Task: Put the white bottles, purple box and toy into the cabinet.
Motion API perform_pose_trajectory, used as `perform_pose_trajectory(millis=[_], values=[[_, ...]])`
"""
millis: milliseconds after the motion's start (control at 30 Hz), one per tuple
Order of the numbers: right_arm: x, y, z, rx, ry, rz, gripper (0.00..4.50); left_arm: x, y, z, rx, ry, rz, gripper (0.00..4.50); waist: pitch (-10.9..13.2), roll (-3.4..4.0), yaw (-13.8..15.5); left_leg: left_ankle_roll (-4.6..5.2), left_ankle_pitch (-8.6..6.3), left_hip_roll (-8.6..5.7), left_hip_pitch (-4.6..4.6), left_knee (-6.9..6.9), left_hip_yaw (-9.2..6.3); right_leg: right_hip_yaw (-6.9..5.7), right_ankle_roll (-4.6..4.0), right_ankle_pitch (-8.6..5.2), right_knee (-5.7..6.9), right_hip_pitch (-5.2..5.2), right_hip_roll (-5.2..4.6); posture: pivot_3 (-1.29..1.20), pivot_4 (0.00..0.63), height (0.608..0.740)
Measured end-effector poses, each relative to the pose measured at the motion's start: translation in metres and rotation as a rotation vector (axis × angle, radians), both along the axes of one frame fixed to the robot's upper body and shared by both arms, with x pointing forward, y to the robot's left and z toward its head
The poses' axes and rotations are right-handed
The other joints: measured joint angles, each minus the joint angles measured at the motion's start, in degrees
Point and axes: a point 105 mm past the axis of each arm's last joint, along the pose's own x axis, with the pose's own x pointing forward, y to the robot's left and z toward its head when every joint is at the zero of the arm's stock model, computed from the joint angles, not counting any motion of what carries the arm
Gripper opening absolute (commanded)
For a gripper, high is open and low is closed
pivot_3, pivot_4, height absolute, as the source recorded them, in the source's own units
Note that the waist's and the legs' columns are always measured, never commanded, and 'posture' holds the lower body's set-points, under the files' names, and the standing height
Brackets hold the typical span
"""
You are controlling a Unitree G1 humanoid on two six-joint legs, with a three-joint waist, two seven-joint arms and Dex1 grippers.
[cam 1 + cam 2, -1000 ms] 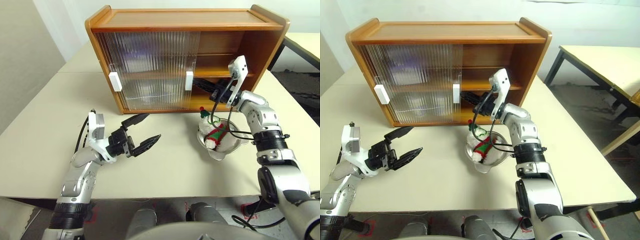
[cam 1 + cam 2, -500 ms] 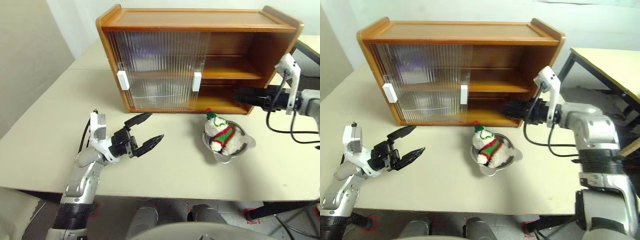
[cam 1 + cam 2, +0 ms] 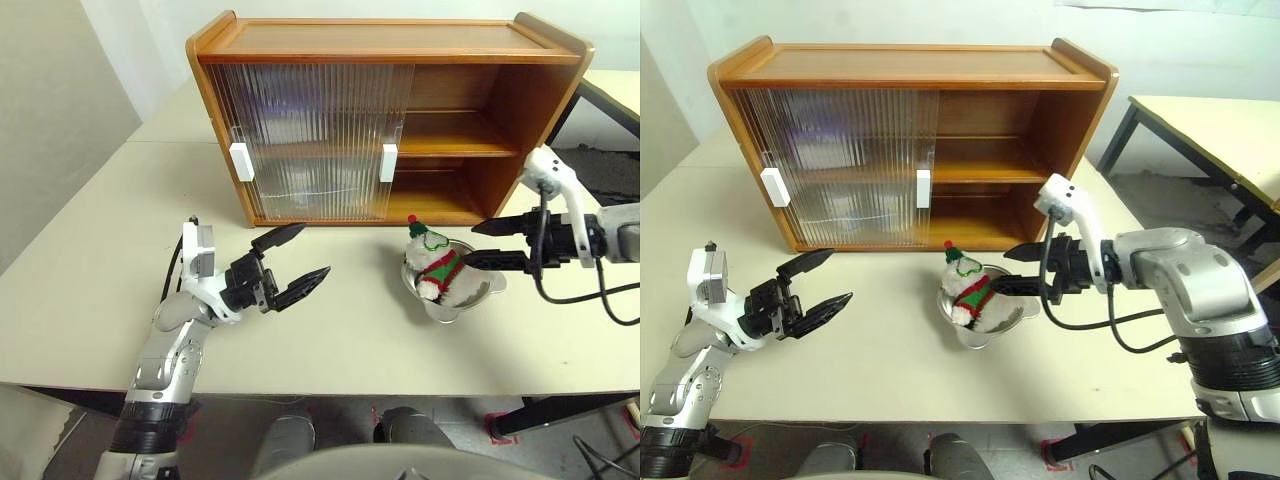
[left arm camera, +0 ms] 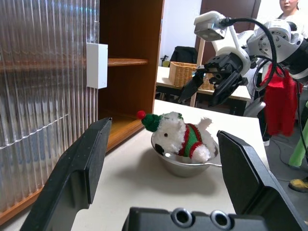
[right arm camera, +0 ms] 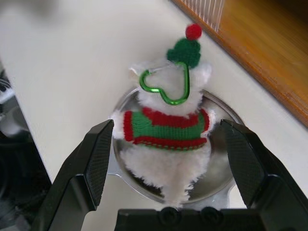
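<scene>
One toy, a small white plush figure in a red-and-green sweater and a green hat with a red tip, lies in one shallow steel bowl on the table. A green heart-shaped clip sits at its neck in the right wrist view. The bowl stands just in front of the open right half of the one wooden cabinet, apart from its base.

The cabinet has two shelves. Its two ribbed sliding doors are pushed over the left half, each with one small white handle, two handles in all. The right halves of both shelves are bare wood. Behind the ribbed panels only blurred shapes show, and what they are cannot be told.

The right gripper hangs just to the right of the toy, angled down toward it, its two black fingers spread wide on either side of the toy with nothing held between them; in the right wrist view the fingers frame the plush without touching it.

The left gripper hovers above the table in front of the closed doors, well apart from the bowl, its two fingers also spread wide and empty
</scene>
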Motion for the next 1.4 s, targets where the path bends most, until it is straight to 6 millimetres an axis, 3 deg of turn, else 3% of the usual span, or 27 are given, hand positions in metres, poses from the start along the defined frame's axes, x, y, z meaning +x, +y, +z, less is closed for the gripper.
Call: perform_pose_trajectory(millis=[500, 600, 900, 1000, 1133, 1267, 1400], values=[[0.003, 0.019, -0.034, 0.037, 0.100, -0.031, 4.45, 0.001, 0.001, -0.001, 0.006, -0.014, 0.011, 4.50, -0.03, -0.02, 0.23, 0.04, -0.08, -0.02, -0.05, 0.08, -0.01, 0.00, 0.13, -0.06, 0.00, 0.02, 0.00, -0.03, 0.000, 0.740], [0.006, 0.028, -0.040, 0.070, 0.105, -0.047, 3.86, 0.000, 0.000, -0.001, 0.009, -0.013, 0.008, 4.50, -0.07, -0.07, 0.25, 0.04, -0.08, -0.02, -0.02, 0.08, -0.04, -0.01, 0.11, -0.04, 0.01, 0.03, 0.00, -0.03, 0.000, 0.740], [0.012, 0.027, -0.044, 0.045, 0.110, -0.097, 0.64, 0.001, 0.001, -0.001, 0.012, -0.012, 0.016, 4.50, -0.08, -0.08, 0.38, 0.04, -0.09, -0.01, -0.03, 0.05, -0.07, -0.03, 0.09, -0.04, 0.00, 0.03, 0.00, -0.02, 0.000, 0.740], [0.012, 0.026, -0.039, 0.034, 0.115, -0.097, 0.07, 0.002, 0.001, -0.001, 0.013, -0.012, 0.019, 4.50, -0.08, -0.08, 0.40, 0.03, -0.08, -0.02, -0.04, 0.06, -0.06, -0.02, 0.10, -0.04, 0.00, 0.03, 0.00, -0.02, 0.000, 0.740], [0.013, 0.028, -0.023, 0.063, 0.128, -0.082, 0.02, 0.002, 0.001, -0.001, 0.012, -0.012, 0.020, 4.50, -0.08, -0.08, 0.48, 0.02, -0.08, -0.03, -0.04, 0.07, -0.06, -0.03, 0.09, -0.04, 0.00, 0.02, 0.00, -0.03, 0.000, 0.740], [0.017, 0.032, 0.018, 0.173, 0.102, -0.067, 0.02, 0.002, 0.001, -0.001, 0.013, -0.012, 0.019, 4.50, -0.09, -0.08, 0.48, 0.01, -0.07, -0.03, -0.04, 0.05, -0.06, -0.03, 0.05, -0.03, 0.00, -0.01, 0.00, -0.03, 0.000, 0.740], [0.029, 0.032, 0.046, 0.258, 0.041, -0.095, 0.02, 0.002, 0.001, 0.000, 0.013, -0.014, 0.018, 4.50, -0.10, -0.05, 0.47, 0.02, -0.08, -0.01, -0.07, 0.04, -0.06, -0.01, -0.13, 0.05, 0.01, -0.10, -0.01, -0.04, 0.000, 0.740]])
